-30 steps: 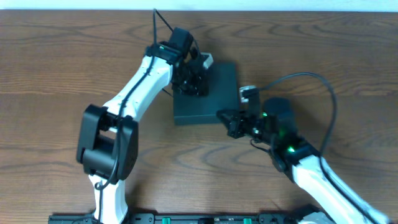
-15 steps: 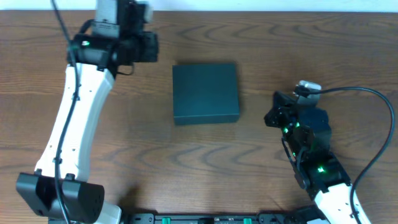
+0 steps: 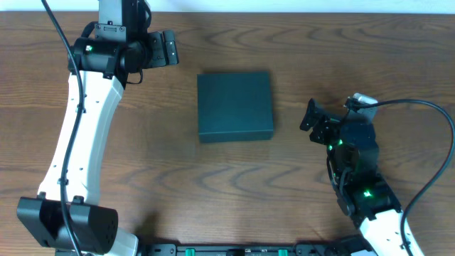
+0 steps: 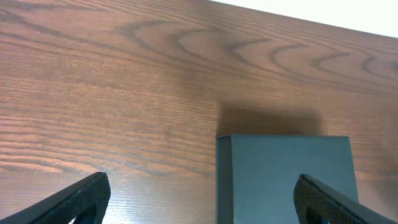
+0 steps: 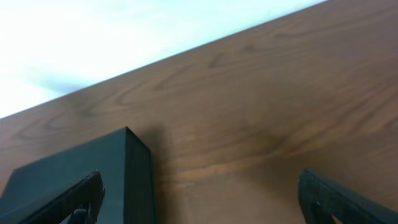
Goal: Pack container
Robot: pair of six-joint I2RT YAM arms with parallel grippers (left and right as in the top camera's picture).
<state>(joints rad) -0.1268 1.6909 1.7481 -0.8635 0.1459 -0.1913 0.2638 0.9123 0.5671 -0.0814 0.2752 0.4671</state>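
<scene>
The container (image 3: 235, 107) is a plain dark teal square box lying on the wooden table with its lid down. My left gripper (image 3: 172, 48) hovers to its back left, apart from it, jaws open and empty. My right gripper (image 3: 310, 119) stands just off its right side, also open and empty. In the left wrist view the container (image 4: 286, 180) lies below the open left gripper (image 4: 202, 196), toward the right finger. The right wrist view has the container (image 5: 74, 177) at lower left, behind the left finger of the open right gripper (image 5: 199, 196).
Bare wooden table (image 3: 355, 57) surrounds the box on all sides. A black rail (image 3: 234, 249) runs along the front edge. The right arm's black cable (image 3: 426, 114) loops at the far right. A white strip borders the table's far edge.
Both grippers were shut at the box a second ago. The left arm has swung away to the back left, the right has drawn back rightward, and both jaws have opened.
</scene>
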